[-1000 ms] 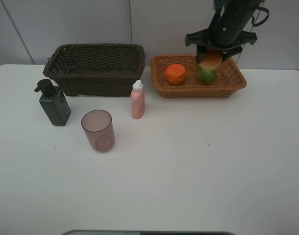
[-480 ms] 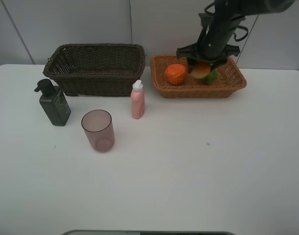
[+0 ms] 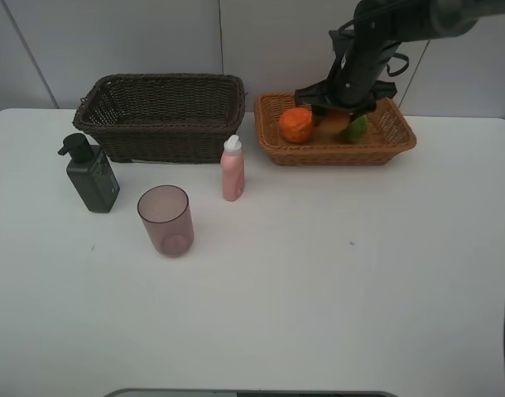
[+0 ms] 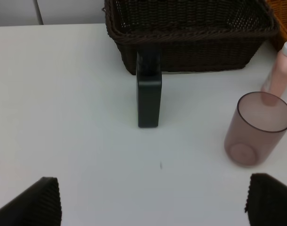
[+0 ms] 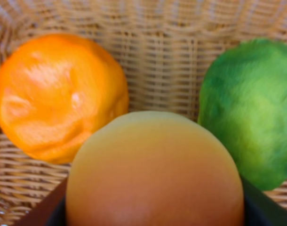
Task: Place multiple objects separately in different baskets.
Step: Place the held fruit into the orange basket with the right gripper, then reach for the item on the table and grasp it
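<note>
Here, right end effector (image 3: pixel 336 118) clasps the round fruit (image 5: pixel 155 174).

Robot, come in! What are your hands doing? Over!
Left hand open, empty. Right hand shut on round fruit, in light basket, between orange and green citrus. Nothing blocking.

High overview; wrist views nearer baskets (image 3: pixel 165 136)

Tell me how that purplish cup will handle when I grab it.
The cup looks like thin, translucent plastic and is empty, so it is probably light and slightly squeezable; grip gently. It stands upright, taller than wide, so a sideways nudge might tip it, and on its side it would likely roll. The pink bottle stands nearby, not touching.
</note>
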